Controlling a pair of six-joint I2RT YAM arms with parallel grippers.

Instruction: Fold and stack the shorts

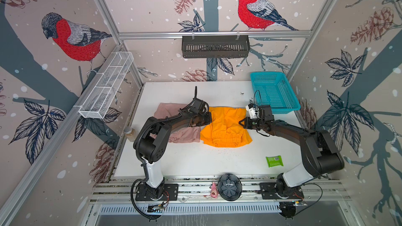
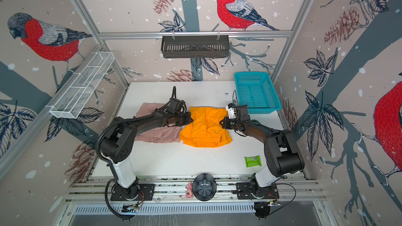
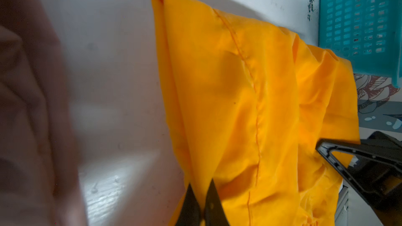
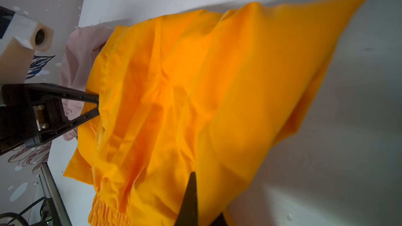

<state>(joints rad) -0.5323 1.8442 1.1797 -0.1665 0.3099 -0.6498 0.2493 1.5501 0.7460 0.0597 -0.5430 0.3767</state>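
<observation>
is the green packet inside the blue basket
No, the green packet lies on the white table near the front, well apart from the blue basket.

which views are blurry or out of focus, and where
Left wrist view: pink shorts are a soft blur, orange shorts sharp down to the stitching. Right wrist view: the orange fabric's far corner smears. Both top views: crisp, evenly lit.

On the table (image 1: 195,164) we find the left pair of shorts (image 1: 185,134) meeting the right pair of shorts (image 1: 224,125) at mid-table. The basket (image 1: 264,73) sits in the far right corner, the wipes packet (image 1: 274,161) lies front right, and the jar (image 1: 128,133) stands at the left edge.
</observation>
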